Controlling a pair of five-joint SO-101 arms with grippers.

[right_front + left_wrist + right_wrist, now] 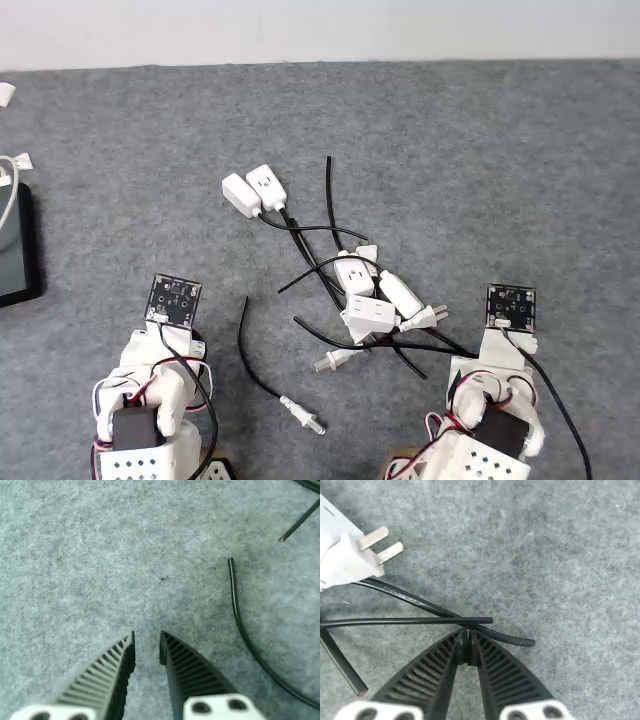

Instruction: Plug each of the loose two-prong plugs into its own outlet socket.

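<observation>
Left hand (147, 647) slightly parted over bare surface (75, 555); right hand (468, 645) pressed together on nothing, tips just short of crossed black cords (420, 621). One loose plug (303, 413) lies alone between the arms; the other plugs (430, 318) sit tangled with the outlet sockets (365, 300) near the right arm. Risk: cords overlap there, so lifting one plug may drag neighbouring sockets off position.

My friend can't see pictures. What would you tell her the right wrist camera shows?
The right gripper is shut, its tips right beside two black cords that cross on a grey mat. Farther off lies a white two-prong plug with its metal prongs bare, not plugged into anything.
</observation>
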